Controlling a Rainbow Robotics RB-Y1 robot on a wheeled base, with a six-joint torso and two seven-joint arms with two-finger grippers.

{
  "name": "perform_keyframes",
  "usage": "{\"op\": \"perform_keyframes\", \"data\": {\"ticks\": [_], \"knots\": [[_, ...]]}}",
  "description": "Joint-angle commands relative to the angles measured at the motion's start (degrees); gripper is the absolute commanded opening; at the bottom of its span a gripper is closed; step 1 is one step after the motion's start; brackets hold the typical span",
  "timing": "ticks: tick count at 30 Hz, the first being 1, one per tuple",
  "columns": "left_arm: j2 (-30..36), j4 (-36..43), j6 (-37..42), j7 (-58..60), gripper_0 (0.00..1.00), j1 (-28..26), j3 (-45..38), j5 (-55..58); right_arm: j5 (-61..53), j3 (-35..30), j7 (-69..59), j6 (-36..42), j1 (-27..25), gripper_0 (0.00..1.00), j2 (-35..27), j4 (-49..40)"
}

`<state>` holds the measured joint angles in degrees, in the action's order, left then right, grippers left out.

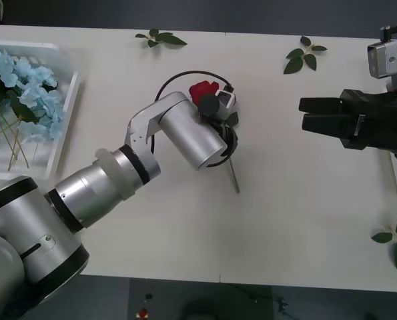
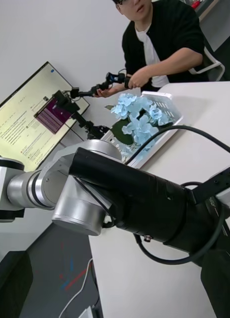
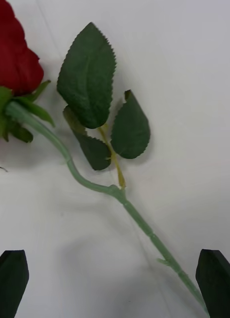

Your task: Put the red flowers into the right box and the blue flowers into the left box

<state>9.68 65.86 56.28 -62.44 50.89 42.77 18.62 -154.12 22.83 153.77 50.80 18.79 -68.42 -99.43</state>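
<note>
A red flower [image 1: 200, 90] lies at the table's middle, its bloom [image 3: 13, 54] at one end and its green stem [image 3: 95, 186] with dark leaves running between my black fingertips [image 3: 216, 278]. My left gripper [image 3: 115, 263] hangs open just above that stem, holding nothing; in the front view the left wrist [image 1: 188, 130] covers most of the rose. Blue flowers [image 1: 28, 93] [image 2: 137, 117] lie in the left box [image 1: 68, 110] [image 2: 167, 124]. My right gripper [image 1: 302, 113] hovers open and empty over the table's right side, beside the right box [image 1: 395, 177].
Loose leaf sprigs lie at the far edge [image 1: 159, 38], the far right [image 1: 303, 57] and the near right [image 1: 395, 243]. A black cable [image 1: 185, 77] loops around the left wrist. Bare tabletop [image 1: 278, 200] stretches between the two arms.
</note>
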Motion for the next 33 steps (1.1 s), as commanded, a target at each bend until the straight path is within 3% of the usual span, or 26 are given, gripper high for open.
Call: {"op": "perform_keyframes", "data": {"ticks": [1,16,19,20,21,22,24,26,29,33], "knots": [[-2.04,0.41,0.06,1.35,0.98,2.72,0.56,0.63,-0.40,-0.50,1.23,0.26,0.81,1.00,0.48,-0.68],[-5.11,-6.10,-1.43,-0.32,0.98,2.63,5.39,0.98,-0.48,-0.94,1.23,0.18,0.72,1.00,0.21,-0.68],[-5.02,-6.36,-1.43,-0.40,0.94,2.63,6.27,0.98,-0.48,-0.85,1.23,0.26,0.72,1.00,0.21,-0.68],[-5.02,-6.27,-1.43,-0.58,0.89,2.63,6.27,0.89,-0.48,-0.94,1.23,0.26,0.72,1.00,0.21,-0.68],[-5.11,-6.45,-1.43,-0.84,0.74,2.63,6.27,0.98,-0.48,-0.94,1.23,0.26,0.72,1.00,0.21,-0.68],[-5.02,-6.54,-1.43,-0.93,0.67,2.63,6.27,0.98,-0.48,-0.94,1.23,0.26,0.72,1.00,0.21,-0.68],[-5.02,-6.62,-1.43,-1.37,0.37,2.55,6.27,0.89,-0.48,-1.03,1.23,0.26,0.81,1.00,0.13,-0.68],[-5.11,-6.71,-1.43,-1.55,0.23,2.55,6.27,0.89,-0.48,-1.03,1.23,0.18,0.72,1.00,0.13,-0.68],[-5.02,-6.89,-1.43,-1.99,0.04,2.55,6.27,0.63,-0.48,-1.12,1.23,0.26,0.81,1.00,0.13,-0.68],[-4.85,-6.89,-1.43,-2.07,0.00,2.55,6.27,-0.60,-0.48,-1.21,1.23,0.26,0.72,1.00,0.13,-0.68]]}}
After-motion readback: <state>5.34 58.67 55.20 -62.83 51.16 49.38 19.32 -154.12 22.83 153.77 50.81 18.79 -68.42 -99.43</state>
